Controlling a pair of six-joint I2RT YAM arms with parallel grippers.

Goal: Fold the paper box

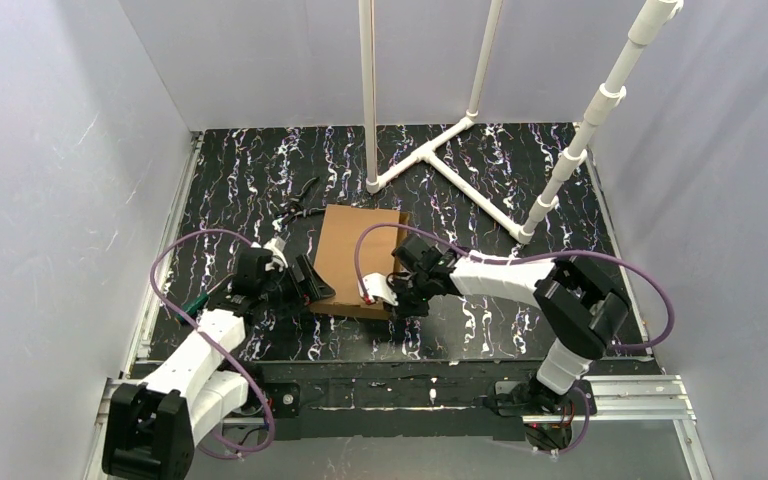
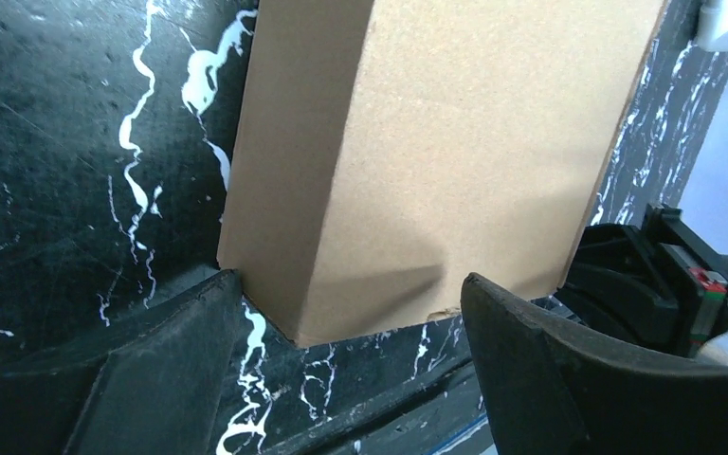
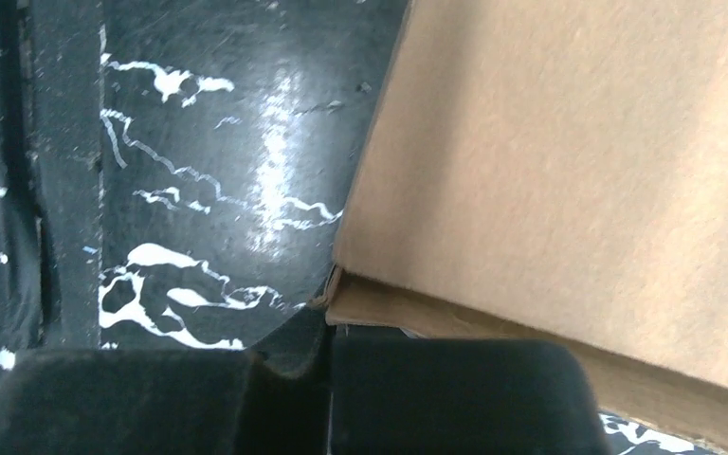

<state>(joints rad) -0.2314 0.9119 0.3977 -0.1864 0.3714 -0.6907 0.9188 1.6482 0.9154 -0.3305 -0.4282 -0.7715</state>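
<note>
The paper box is a plain brown cardboard box that lies closed and flat in the middle of the black marbled table. My left gripper is open at the box's near left corner. In the left wrist view the box has that corner between and just ahead of the two spread fingers, and nothing is held. My right gripper is at the box's near right corner. In the right wrist view its fingers are shut together, with their tips against the box's corner, where a lower cardboard layer shows.
A black plier-like tool lies on the table just beyond the box's far left corner. A white PVC pipe frame stands at the back. Grey walls enclose the table on the left, right and rear. The right arm's gripper body shows in the left wrist view.
</note>
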